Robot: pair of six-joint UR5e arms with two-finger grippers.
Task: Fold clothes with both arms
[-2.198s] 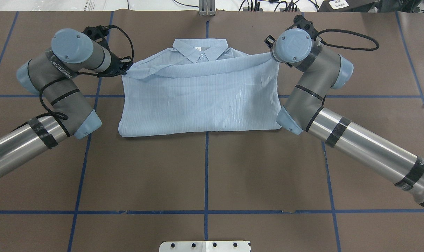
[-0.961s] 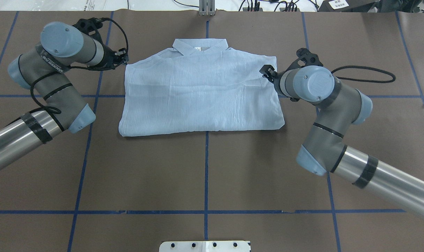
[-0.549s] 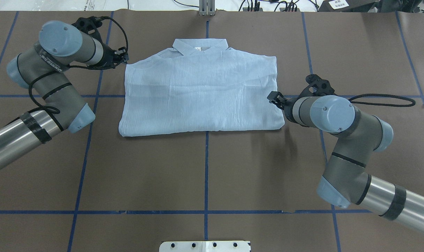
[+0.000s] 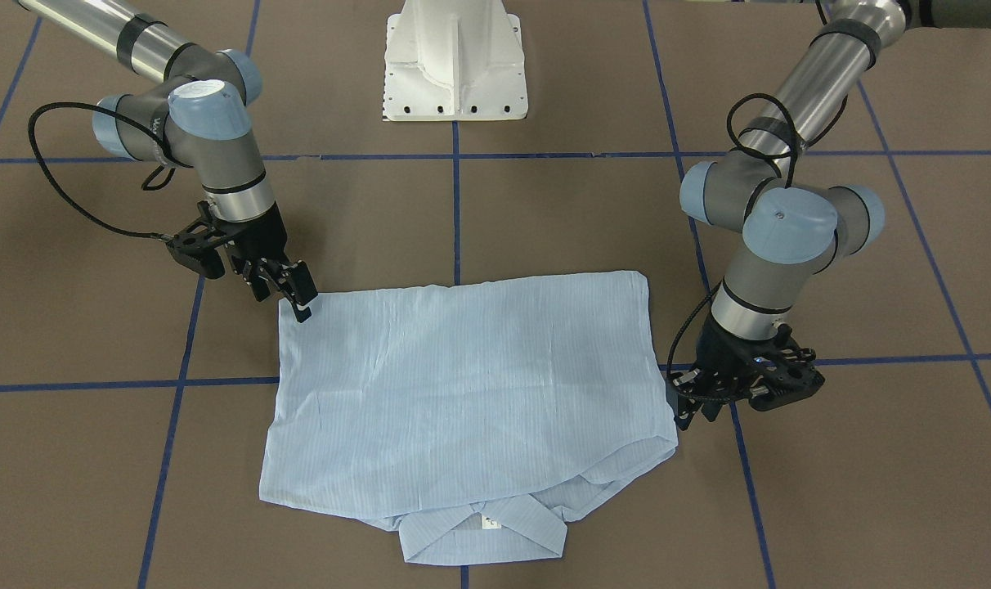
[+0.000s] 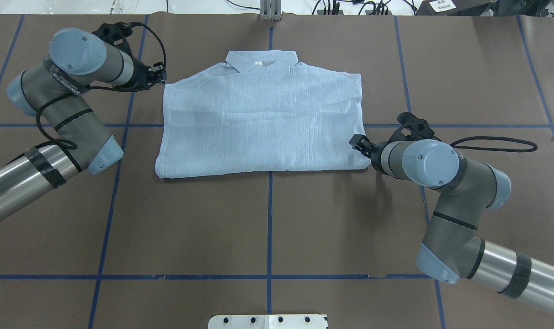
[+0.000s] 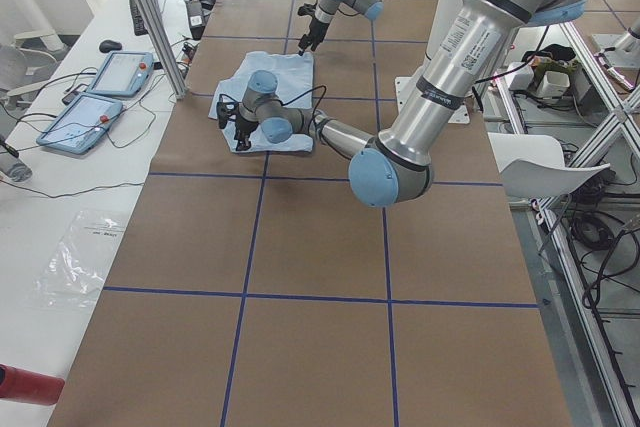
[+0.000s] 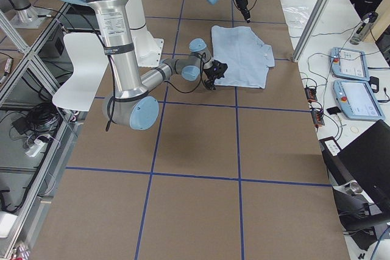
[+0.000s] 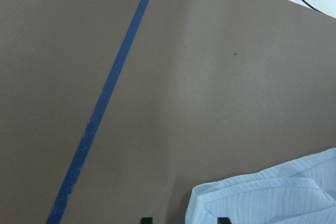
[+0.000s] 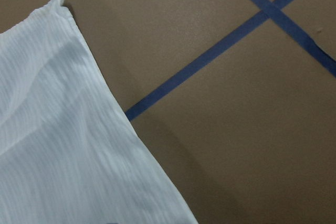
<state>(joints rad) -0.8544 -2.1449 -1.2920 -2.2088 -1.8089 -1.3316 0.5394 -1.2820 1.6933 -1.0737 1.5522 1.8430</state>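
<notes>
right gripper (image 5: 358, 143) has swung to the shirt (image 5: 263, 123)'s near corner for the next fold, jaw state unclear; left gripper (image 5: 162, 76) parted astride the far corner.

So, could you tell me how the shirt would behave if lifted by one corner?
Probably floppy: the shirt lies flat and wrinkled, so its folded layers would likely drape open. It looks thin; a push would probably bunch it.

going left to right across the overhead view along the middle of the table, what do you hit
left tool → shirt → right tool, which sits at the shirt's near right corner
</notes>
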